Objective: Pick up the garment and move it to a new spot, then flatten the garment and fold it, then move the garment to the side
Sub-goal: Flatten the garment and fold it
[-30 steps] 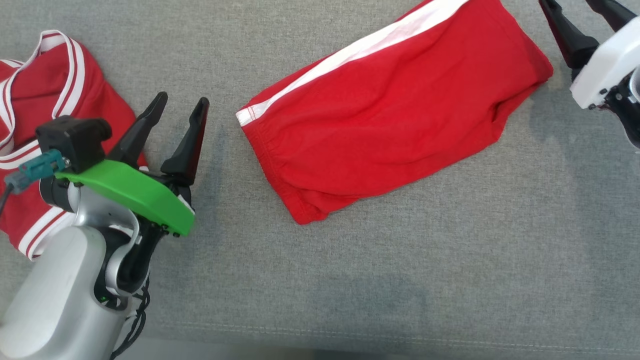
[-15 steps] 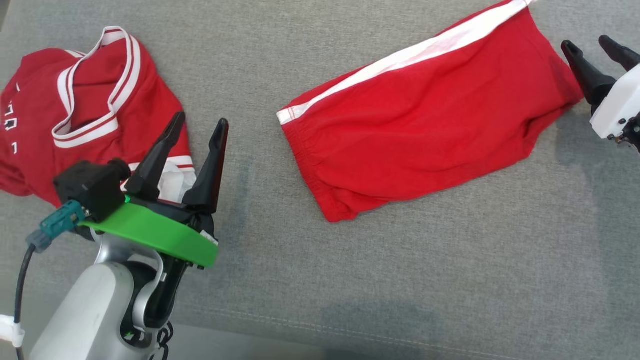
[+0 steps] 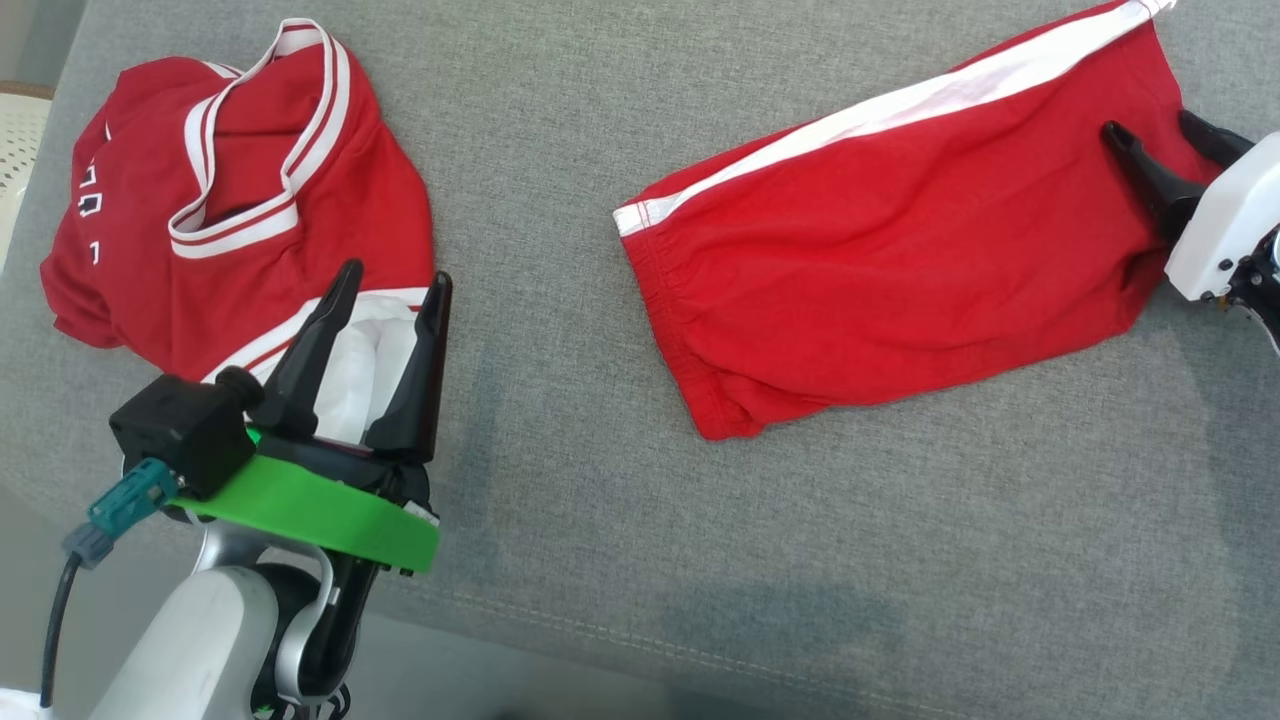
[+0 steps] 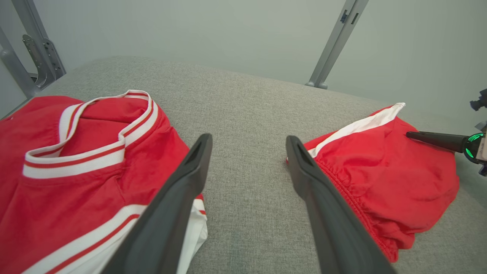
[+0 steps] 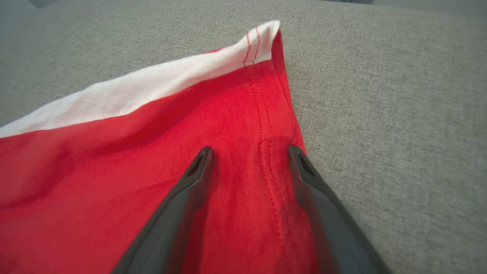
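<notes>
Surface: grey fabric cushion (image 3: pixel 560 150), stitched seam along the near edge.
Red shorts (image 3: pixel 900 250): lie flat on the right half of the cushion, set at a slant; 1 white side stripe (image 3: pixel 900 105) runs along the far edge; elastic waistband faces the middle of the cushion.
Red jersey (image 3: pixel 330 200): lies crumpled on the left half, white-and-red trim at the collar and hem, well apart from the shorts.
Left gripper (image 3: pixel 396 272): 2 dark fingers spread wide, nothing between them; tips sit over the jersey's near hem, bare grey cloth showing in the gap in the wrist view.
Right gripper (image 3: pixel 1148 122): fingers spread apart, holding nothing; both tips sit over the shorts' leg-hem end, just inside the stitched edge.
Contact, right tips to fabric: cannot tell.
Green bracket (image 3: pixel 320 510): on the left wrist, carries a black camera block.
</notes>
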Tool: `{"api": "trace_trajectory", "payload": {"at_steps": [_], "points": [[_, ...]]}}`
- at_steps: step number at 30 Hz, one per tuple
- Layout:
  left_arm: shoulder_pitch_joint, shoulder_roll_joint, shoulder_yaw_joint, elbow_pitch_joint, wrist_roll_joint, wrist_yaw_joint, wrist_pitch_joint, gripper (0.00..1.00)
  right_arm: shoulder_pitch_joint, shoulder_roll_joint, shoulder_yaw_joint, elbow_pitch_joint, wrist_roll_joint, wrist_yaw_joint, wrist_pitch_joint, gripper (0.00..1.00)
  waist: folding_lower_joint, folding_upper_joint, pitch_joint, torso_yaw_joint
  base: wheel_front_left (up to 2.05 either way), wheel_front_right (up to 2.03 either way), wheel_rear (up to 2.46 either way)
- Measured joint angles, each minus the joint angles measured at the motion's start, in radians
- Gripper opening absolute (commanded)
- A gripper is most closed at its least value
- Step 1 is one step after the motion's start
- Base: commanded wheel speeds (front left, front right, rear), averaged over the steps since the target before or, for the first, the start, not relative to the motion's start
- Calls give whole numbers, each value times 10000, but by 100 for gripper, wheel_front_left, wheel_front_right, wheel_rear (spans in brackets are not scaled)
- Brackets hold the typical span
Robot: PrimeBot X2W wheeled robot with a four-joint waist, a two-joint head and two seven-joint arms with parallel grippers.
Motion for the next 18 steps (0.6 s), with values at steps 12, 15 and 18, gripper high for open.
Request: {"api": "trace_trajectory", "payload": {"at_steps": [12,15,18], "points": [[379,-96,215,-224,130,6,-109,100,-11,-359,107,180,-130,2,263,100,0,0,-7,-206,0,0,0],[415,-105,215,-268,174,6,-109,100,-10,-313,155,192,-107,2,401,100,0,0,5,-221,0,0,0],[430,-123,221,-299,207,35,-109,100,-10,-240,165,230,107,0,627,100,0,0,19,-220,0,0,0]]}}
